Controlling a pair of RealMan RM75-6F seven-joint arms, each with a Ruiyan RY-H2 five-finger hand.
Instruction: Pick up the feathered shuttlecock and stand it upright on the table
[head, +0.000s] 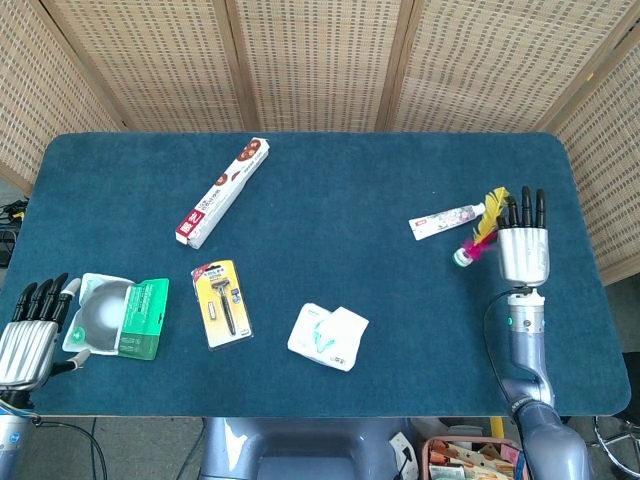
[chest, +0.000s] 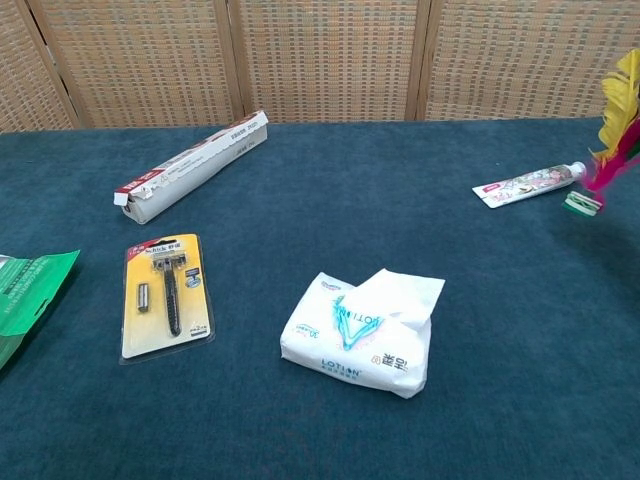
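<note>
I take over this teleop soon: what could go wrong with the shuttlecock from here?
The right hand holds the shuttlecock by its feathers, tilted, base low; set down like that, it may tip over. It hangs close to the tube and could knock it. It sits at the chest view's edge, so placement is hard to check.
</note>
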